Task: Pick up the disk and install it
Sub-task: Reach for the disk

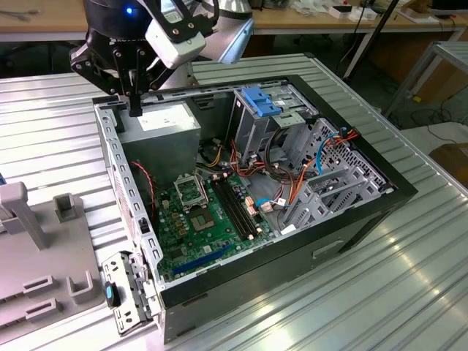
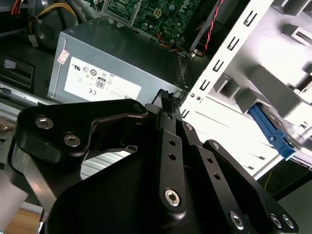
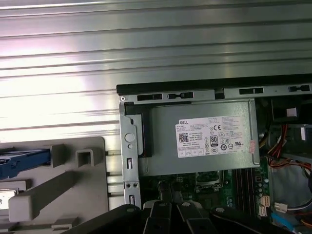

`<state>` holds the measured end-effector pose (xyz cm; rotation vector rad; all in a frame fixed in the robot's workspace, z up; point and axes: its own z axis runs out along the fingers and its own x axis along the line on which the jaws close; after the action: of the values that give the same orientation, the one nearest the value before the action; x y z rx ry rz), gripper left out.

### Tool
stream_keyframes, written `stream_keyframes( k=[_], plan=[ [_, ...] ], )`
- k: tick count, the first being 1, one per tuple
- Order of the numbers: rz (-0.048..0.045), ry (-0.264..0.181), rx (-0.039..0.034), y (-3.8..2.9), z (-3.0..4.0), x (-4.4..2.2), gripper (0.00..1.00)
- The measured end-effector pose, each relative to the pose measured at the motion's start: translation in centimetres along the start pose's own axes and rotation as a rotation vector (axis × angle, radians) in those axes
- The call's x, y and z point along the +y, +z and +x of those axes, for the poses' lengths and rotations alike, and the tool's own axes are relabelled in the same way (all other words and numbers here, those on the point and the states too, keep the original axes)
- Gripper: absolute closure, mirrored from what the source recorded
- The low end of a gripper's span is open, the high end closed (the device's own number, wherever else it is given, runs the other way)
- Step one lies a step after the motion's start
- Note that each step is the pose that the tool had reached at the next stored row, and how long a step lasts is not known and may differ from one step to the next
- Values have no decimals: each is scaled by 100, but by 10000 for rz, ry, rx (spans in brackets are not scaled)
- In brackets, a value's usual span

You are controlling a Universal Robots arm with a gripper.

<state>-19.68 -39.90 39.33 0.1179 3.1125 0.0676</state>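
**Disk (image 3: 19,158) in fixture (image 3: 73,185), end effector (image 1: 135,110) empty**

The disk is lodged in the grey fixture on the counter (image 1: 44,124), presumably presented for grasping. Toward the exterior view's left, the end effector is held, fingers together on nothing, above the power-supply box (image 1: 161,124) of the case (image 1: 351,234).

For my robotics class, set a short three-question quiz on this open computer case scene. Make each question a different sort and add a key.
1. True or false: the end effector is gripping the disk.
2. Multiple choice: inside the case, the end effector is nearest the
A) power supply
B) green motherboard
C) blue-topped drive cage
3. Fill in: the power supply carries a ____ sticker.

Key: 1 false, it is shut and holds nothing; 2 A; 3 white.
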Motion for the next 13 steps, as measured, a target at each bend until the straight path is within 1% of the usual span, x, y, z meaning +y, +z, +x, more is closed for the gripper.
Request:
stream_keyframes(
  k=[6, 8, 13],
  plan=[
    [0, 1, 0, -3, 93, -7, 89],
    [0, 1, 0, -4, 140, -10, 89],
    [0, 0, 0, -5, 204, -15, 89]
  ],
)
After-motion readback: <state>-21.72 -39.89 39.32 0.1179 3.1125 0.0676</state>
